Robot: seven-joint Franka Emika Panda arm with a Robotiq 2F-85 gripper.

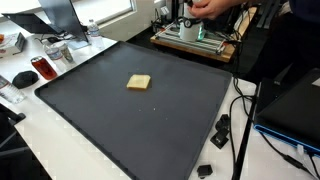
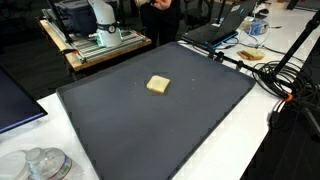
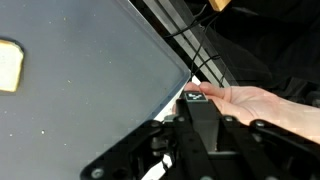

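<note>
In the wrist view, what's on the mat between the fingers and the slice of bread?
Nothing. In the wrist view, only bare dark mat lies between the fingers and the slice of bread.

A white table (image 1: pixel 45 140) carries a large dark mat (image 1: pixel 110 120) that covers most of its top. In an exterior view, daylight comes through a window (image 1: pixel 108 8) beyond the table's far edge. A low wooden stand (image 2: pixel 80 55) sits past that far edge, with an open laptop (image 2: pixel 215 32) further along it. Black cables (image 2: pixel 290 85) trail off one side edge, and plastic bottles (image 2: pixel 40 165) stand at a near corner.
</note>
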